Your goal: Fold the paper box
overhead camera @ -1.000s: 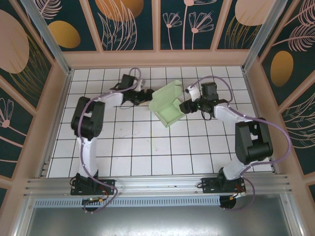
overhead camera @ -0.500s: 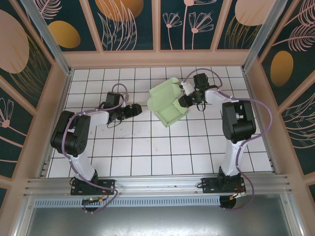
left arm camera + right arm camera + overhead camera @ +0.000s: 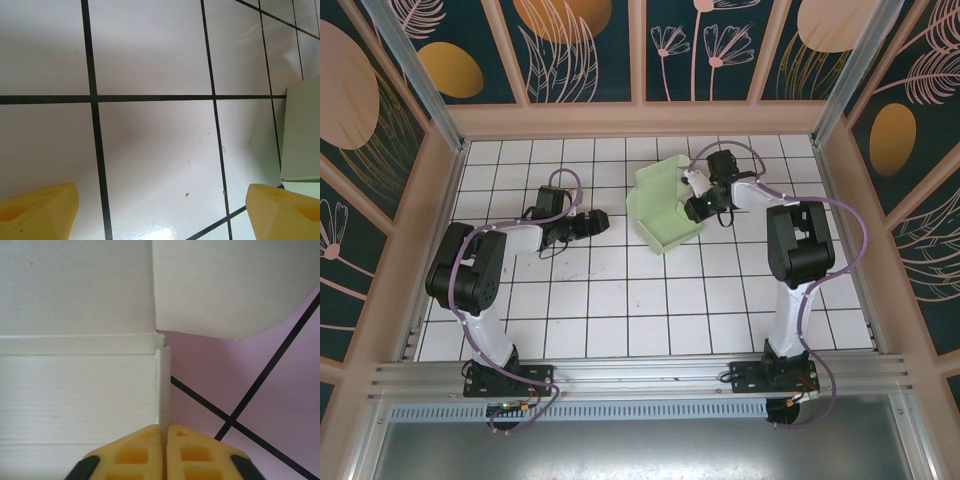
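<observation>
The paper box (image 3: 665, 210) is a pale mint-green card shape, half folded, lying on the tiled floor at the back centre with one flap standing up. My right gripper (image 3: 692, 207) is at its right side, shut on a thin upright side wall of the box (image 3: 163, 385); the yellow fingers (image 3: 135, 455) pinch the wall's edge between them. My left gripper (image 3: 603, 221) lies low on the floor to the left of the box, open, with its yellow fingertips (image 3: 40, 212) wide apart and bare tiles between them. An edge of the box (image 3: 302, 135) shows at the right of the left wrist view.
The white tiled floor (image 3: 620, 300) stretches toward the arm bases. Wooden walls (image 3: 640, 120) enclose the floor at the back and on both sides. A metal rail (image 3: 640, 375) runs along the near edge.
My right gripper moved up to the box's right side and shut on its side wall. The left arm drew back left from the box and folded low. The box shifted slightly.
</observation>
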Controlling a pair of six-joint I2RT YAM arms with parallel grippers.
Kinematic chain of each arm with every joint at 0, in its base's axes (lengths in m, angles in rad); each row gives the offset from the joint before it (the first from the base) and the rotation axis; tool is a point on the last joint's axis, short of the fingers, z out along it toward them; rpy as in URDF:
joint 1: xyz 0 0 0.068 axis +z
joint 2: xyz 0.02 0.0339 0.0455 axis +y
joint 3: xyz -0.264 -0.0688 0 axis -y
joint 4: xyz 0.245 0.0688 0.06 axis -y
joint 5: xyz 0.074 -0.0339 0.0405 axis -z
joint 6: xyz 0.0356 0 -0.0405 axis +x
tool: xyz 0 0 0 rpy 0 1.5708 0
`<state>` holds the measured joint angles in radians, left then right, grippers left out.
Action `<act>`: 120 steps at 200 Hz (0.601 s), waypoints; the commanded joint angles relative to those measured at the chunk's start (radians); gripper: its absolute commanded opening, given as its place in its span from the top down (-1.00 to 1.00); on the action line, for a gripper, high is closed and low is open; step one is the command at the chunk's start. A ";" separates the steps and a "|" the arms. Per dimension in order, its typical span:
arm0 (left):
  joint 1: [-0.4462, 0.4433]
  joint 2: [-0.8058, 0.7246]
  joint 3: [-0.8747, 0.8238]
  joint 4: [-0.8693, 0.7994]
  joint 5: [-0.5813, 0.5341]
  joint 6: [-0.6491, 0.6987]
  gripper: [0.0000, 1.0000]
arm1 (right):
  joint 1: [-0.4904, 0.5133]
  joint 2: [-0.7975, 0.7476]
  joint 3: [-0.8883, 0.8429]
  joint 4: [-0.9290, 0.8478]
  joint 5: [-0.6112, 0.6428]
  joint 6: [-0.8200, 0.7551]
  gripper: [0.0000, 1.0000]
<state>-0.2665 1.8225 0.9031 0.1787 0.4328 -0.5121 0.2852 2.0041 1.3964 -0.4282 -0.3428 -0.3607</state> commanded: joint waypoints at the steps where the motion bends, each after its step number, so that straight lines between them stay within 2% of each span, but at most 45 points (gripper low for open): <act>1: 0.003 0.015 0.010 0.012 -0.009 0.029 -0.73 | 0.035 0.014 -0.004 -0.019 0.129 -0.013 0.91; 34: 0.003 0.010 0.003 0.015 -0.014 0.035 -0.73 | 0.098 -0.009 -0.039 0.015 0.266 -0.038 0.90; 56: 0.003 0.010 0.005 0.013 -0.015 0.042 -0.74 | 0.143 -0.010 -0.050 0.026 0.351 -0.057 0.80; 120: 0.003 0.004 0.002 0.009 -0.023 0.057 -0.74 | 0.174 0.006 -0.041 0.018 0.419 -0.053 0.80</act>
<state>-0.2665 1.8225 0.9031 0.1787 0.4271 -0.4816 0.4473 1.9903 1.3804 -0.3527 0.0063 -0.3923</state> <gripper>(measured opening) 0.868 0.103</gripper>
